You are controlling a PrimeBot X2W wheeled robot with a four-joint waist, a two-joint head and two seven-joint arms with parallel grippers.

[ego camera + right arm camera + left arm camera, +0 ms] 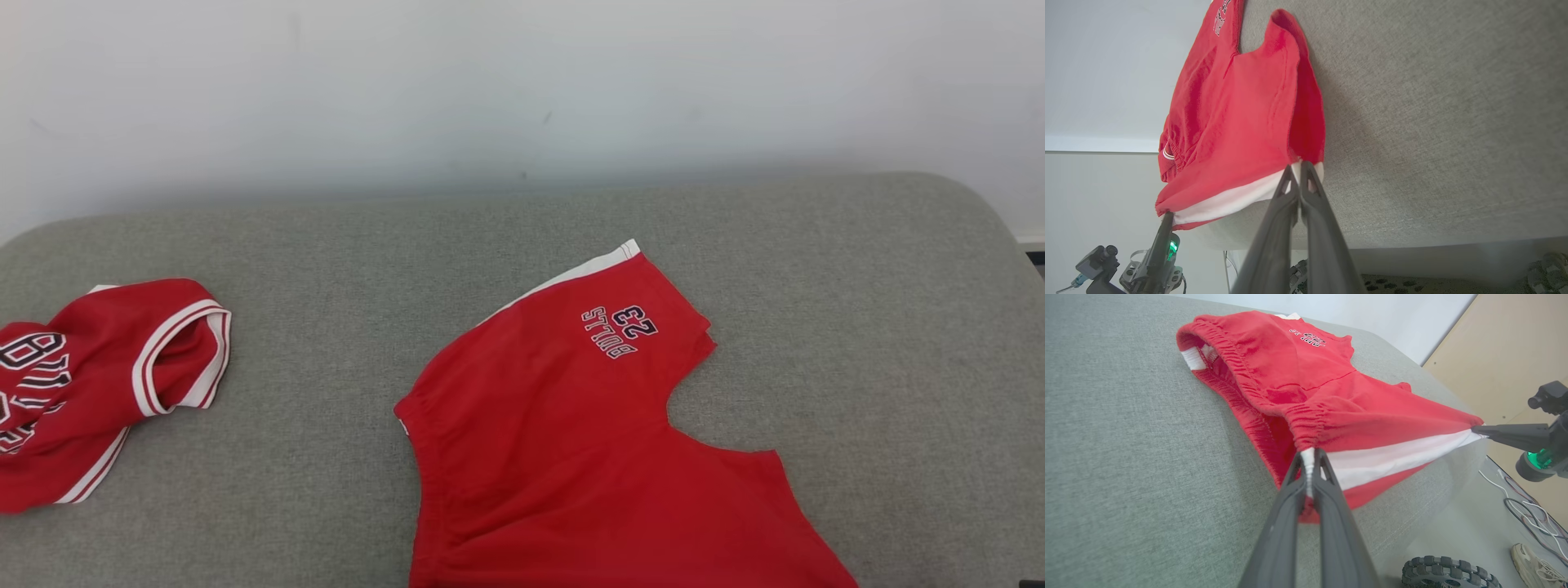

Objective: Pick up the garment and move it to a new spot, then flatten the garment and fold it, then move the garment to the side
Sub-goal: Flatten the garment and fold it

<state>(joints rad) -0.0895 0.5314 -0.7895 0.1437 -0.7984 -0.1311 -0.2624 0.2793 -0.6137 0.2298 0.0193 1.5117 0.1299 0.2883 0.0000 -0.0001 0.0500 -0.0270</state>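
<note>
The garment (571, 425) is a pair of red shorts with a white side stripe and a "23" print, lying on the grey cushion (326, 269) and reaching past its near edge. In the left wrist view my left gripper (1309, 457) is shut on the waistband end of the white stripe of the shorts (1298, 363). My right gripper (1299, 169) is shut on the stripe's other end, at the leg hem of the shorts (1237, 110). The stripe edge is stretched taut between them. Each wrist view also shows the other arm: right gripper (1478, 430), left gripper (1167, 214).
A second red garment, a crumpled jersey (98, 384) with white trim, lies at the cushion's left. A pale wall (522, 90) stands behind. Below the cushion's near edge the floor holds cables (1527, 502), a shoe (1535, 563) and a wheel (1445, 573).
</note>
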